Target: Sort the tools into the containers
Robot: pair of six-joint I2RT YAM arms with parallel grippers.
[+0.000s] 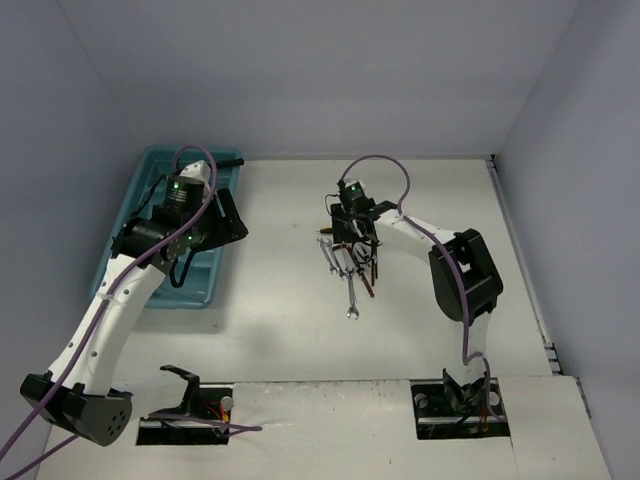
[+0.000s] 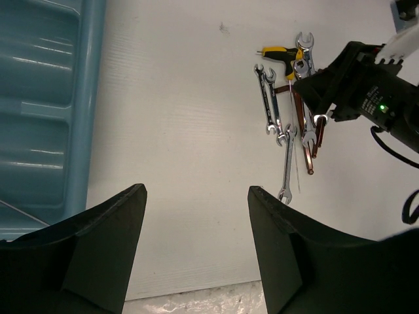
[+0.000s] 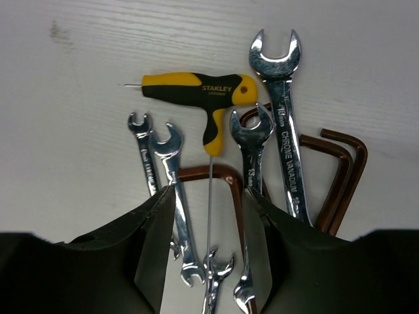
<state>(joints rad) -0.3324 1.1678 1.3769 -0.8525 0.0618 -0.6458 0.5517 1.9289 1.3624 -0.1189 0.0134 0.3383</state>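
Right jaws straddling screwdriver shaft [image 3: 210, 196], contact unclear

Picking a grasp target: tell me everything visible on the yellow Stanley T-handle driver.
The Stanley T-handle driver lies flat on the white table among the wrenches. Its plastic-looking crossbar is yellow with black grip sections and a black stem. A short metal tip pokes from the left end. A thin steel shaft runs from the stem down between the right gripper fingers, which stand apart, not visibly touching it. A silver wrench head appears to touch the handle's right end.
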